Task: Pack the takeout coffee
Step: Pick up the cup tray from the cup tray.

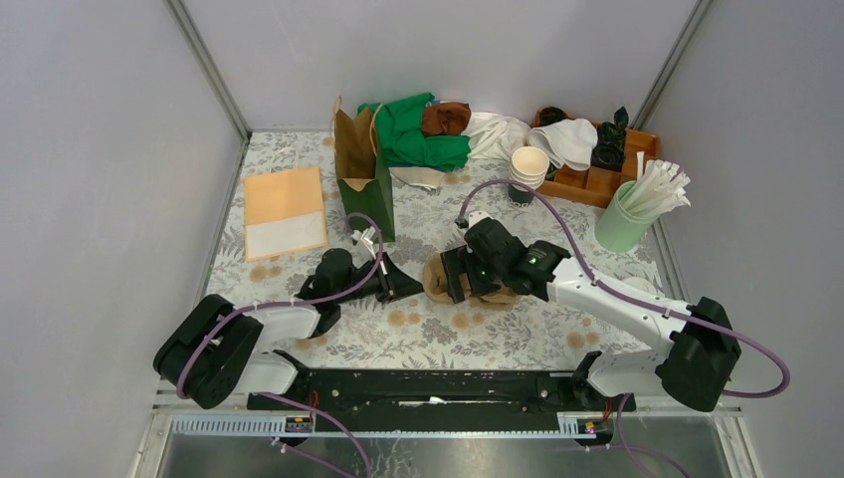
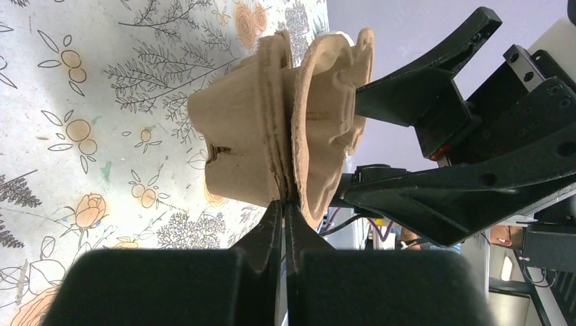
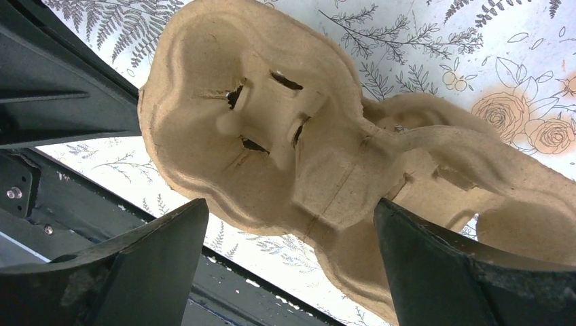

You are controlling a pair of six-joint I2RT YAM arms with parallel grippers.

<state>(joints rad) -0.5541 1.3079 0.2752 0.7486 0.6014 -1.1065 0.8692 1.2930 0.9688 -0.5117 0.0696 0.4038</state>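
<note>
A brown moulded-pulp cup carrier (image 1: pixel 495 296) lies at the table's middle, under my right gripper. In the left wrist view the carrier (image 2: pixel 244 129) looks like two nested pieces standing on edge. My left gripper (image 2: pixel 284 204) is shut on its rim; in the top view it (image 1: pixel 410 289) reaches in from the left. My right gripper (image 3: pixel 289 207) is open wide, one finger on each side of the carrier (image 3: pixel 272 129), and shows in the top view (image 1: pixel 456 275). No lidded white coffee cup is in view. A pale round shape (image 1: pixel 639 285) behind the right forearm is too hidden to name.
A green and brown paper bag (image 1: pixel 374 195) stands at the back. A stack of lidless cream cups (image 1: pixel 528 165), a wooden organiser (image 1: pixel 609 177), a green cup of white sticks (image 1: pixel 622 221), heaped cloths (image 1: pixel 423 134) and an orange-and-white sheet (image 1: pixel 286 211) lie around.
</note>
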